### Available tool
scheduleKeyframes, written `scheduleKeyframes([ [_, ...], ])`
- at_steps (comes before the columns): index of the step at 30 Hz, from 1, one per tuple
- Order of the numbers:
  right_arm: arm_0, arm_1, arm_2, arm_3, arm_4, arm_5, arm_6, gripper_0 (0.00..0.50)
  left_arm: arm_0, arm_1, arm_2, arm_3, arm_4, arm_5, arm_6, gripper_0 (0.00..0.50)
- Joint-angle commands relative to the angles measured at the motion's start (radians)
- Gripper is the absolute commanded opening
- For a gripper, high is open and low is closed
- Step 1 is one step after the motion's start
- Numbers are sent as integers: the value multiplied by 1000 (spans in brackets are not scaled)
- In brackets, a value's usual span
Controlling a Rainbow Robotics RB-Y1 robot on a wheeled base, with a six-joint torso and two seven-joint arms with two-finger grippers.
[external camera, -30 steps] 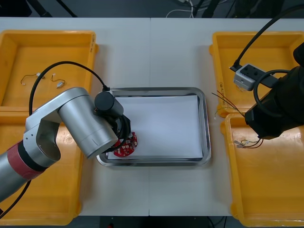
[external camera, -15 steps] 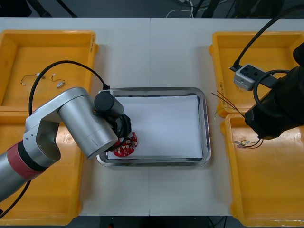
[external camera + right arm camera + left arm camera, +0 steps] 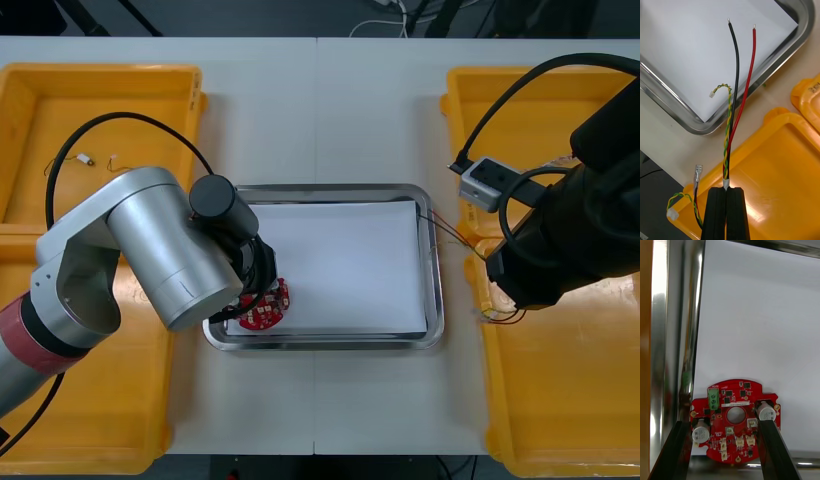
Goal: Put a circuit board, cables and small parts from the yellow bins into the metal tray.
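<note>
We see the left tool (image 3: 724,423) low over the metal tray's (image 3: 432,262) near-left corner. Its fingers stand apart by the width of the round red circuit board (image 3: 733,399) and, as far as we can judge, have let go of its two edges. The board lies flat on the tray's white lining (image 3: 345,255), close against the left rim, which suits a gentle set-down rather than a drop. It carries a green terminal block (image 3: 714,397), two silver cans (image 3: 700,434), small white sockets (image 3: 739,440) and a hole at its centre. Just off the tray's right rim, above the near yellow bin (image 3: 782,168), the right tool (image 3: 726,189) is pinched tight on a bundle of cables (image 3: 733,97): one black, one red, and a yellow-and-green twist ending in a white plug (image 3: 712,95). Held partway along, their loose tips reach over the tray's corner, so we judge the cables go in next.
</note>
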Motion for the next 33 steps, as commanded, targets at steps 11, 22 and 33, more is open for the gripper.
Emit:
scheduleKeyframes([
  [11,-90,136,202,-28,124,4,54,0,-105,105,236,-119,280,210,-65,500],
  [22,-169,190,422,15,287,-18,94,0,-116,217,448,-113,490,244,-234,500],
  [33,-196,217,544,119,377,-193,229,0,-122,300,563,22,563,244,-441,500],
])
